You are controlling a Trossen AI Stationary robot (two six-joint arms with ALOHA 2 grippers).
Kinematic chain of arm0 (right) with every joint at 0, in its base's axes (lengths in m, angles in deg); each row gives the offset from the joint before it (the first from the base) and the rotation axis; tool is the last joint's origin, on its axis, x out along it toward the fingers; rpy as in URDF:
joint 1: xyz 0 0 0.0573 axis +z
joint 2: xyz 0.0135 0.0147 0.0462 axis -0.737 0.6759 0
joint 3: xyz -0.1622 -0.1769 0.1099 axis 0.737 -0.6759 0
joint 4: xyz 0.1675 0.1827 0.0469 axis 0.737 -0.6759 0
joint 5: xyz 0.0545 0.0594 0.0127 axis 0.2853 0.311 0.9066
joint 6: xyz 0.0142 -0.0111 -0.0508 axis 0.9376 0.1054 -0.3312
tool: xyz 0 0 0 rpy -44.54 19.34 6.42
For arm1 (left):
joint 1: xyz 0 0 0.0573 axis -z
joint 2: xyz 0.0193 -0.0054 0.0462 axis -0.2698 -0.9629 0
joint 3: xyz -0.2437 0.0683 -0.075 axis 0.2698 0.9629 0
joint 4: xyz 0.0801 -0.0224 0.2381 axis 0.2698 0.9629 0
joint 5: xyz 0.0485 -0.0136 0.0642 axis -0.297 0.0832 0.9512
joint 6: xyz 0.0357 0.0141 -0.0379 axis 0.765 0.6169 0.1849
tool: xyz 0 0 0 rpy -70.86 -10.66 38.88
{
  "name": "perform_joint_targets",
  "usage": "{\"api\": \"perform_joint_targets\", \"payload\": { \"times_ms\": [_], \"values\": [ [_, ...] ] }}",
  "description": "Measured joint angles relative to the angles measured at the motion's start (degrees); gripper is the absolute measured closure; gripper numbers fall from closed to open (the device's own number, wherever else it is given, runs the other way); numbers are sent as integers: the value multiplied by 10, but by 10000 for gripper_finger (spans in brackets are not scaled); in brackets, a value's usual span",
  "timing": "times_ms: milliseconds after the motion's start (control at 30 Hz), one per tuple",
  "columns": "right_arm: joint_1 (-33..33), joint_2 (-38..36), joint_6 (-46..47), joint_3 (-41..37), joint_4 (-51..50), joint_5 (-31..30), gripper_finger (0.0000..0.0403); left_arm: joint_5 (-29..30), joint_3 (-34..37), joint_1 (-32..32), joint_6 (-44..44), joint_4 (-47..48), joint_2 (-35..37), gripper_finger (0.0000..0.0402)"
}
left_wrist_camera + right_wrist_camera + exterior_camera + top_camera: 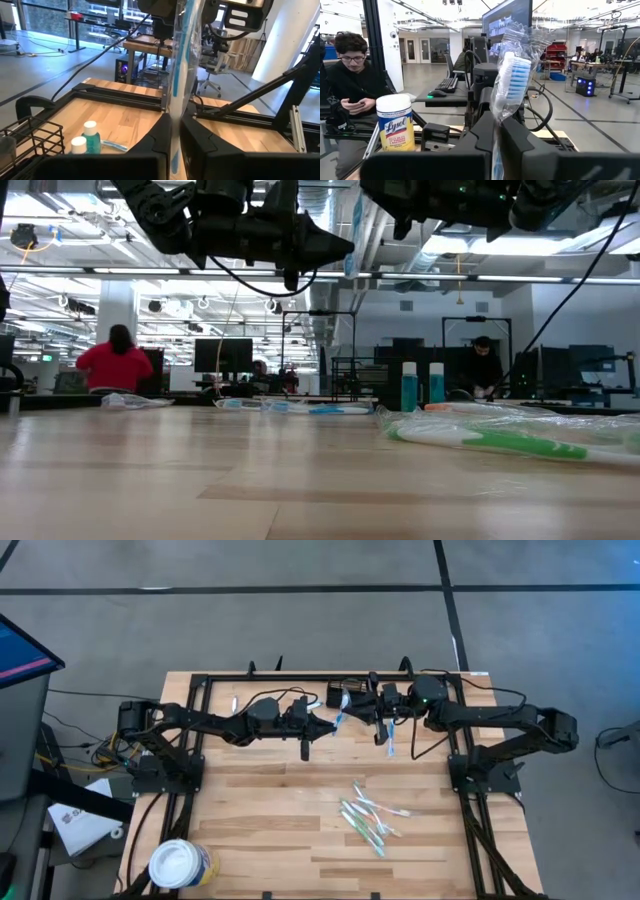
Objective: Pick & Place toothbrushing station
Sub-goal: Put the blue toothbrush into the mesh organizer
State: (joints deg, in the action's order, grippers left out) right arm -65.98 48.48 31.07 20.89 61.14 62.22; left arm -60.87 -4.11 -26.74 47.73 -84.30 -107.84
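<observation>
The toothbrushing station (pixel 345 696), a small black wire caddy (pixel 30 137), stands at the table's far edge, with two teal bottles (pixel 87 140) beside it. My left gripper (pixel 333 722) hangs in the air just in front of it, shut on a wrapped blue toothbrush (pixel 182 55). My right gripper (pixel 385 718) hovers close to its right, shut on the same wrapped toothbrush (pixel 512 75) near its blue bristles. The low view shows both arms high above the tabletop. My left gripper pinches the blue toothbrush's handle (pixel 175 107) between its two fingers, through the clear wrapper. The fingers lie level, come from the table's left and cross the handle. The toothbrush stands roughly upright, lifted clear of the table. My right gripper pinches the same toothbrush just below its bristle head (pixel 496 122), wrapper and all, between its two fingers. The fingers lie about level and come from the table's right. The head (pixel 514 70) stands above the fingers, and the brush is clear of the table.
Several wrapped toothbrushes (pixel 370 820) lie loose on the table's near right part. A round white tub (pixel 180 863) with a yellow-blue label stands at the near left corner. A black frame (pixel 200 690) borders the table. People sit in the room beyond.
</observation>
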Motion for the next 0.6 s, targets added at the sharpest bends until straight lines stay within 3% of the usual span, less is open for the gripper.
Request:
{"api": "perform_joint_targets", "payload": {
  "times_ms": [600],
  "values": [
    [0,0,-9,0,-13,3,402,2,0,0,-4,1,0,353]
  ]
}}
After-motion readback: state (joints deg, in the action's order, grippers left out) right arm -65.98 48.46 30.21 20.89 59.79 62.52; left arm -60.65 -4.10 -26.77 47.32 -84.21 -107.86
